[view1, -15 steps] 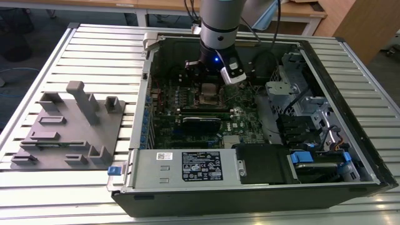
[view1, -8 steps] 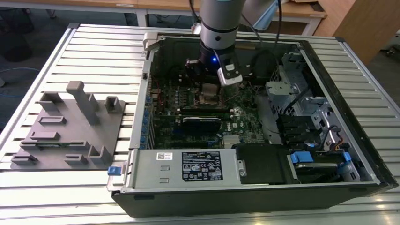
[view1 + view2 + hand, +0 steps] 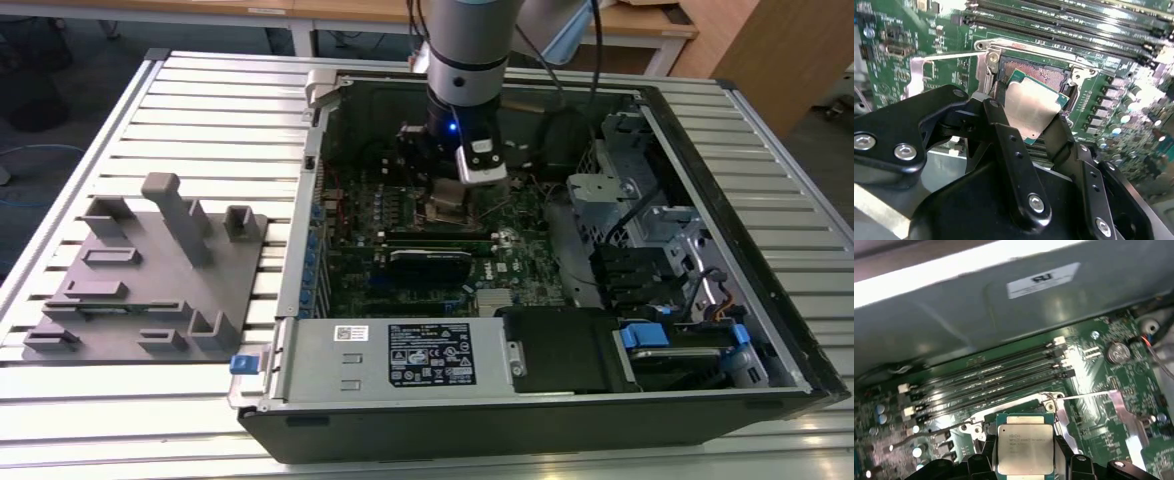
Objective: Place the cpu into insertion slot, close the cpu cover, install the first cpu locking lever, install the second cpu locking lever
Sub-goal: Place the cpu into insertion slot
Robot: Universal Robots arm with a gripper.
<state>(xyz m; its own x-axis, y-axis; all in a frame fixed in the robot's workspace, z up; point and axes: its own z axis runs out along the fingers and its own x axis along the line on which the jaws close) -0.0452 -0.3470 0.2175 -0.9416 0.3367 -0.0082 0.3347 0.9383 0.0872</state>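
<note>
1. One arm reaches down into the open computer case (image 3: 534,425), which lies on the slatted table (image 3: 774,120). In the exterior view your gripper (image 3: 454,195) hangs over the green board (image 3: 350,262), toward the far side of the case.
2. Your gripper is pinching the cpu (image 3: 1034,102) (image 3: 1025,445). In the second wrist view the black fingers (image 3: 1004,132) press against two opposite edges of the chip, and its silver-grey top faces the cameras.
3. You have the cpu directly over the insertion slot (image 3: 1031,70) and slightly tilted. The dark pin field shows past the chip's far edge. You cannot tell from these views whether any corner touches the slot.
4. The cpu cover (image 3: 916,75) (image 3: 1121,412) is swung open and stands up from the board beside the slot. The green board is visible through its square window.
5. Four long black memory slots (image 3: 989,375) run side by side just beyond the slot.
6. On the exterior view's left, well apart from the case, a grey fixture tray (image 3: 134,300) with upright posts sits on the table.
</note>
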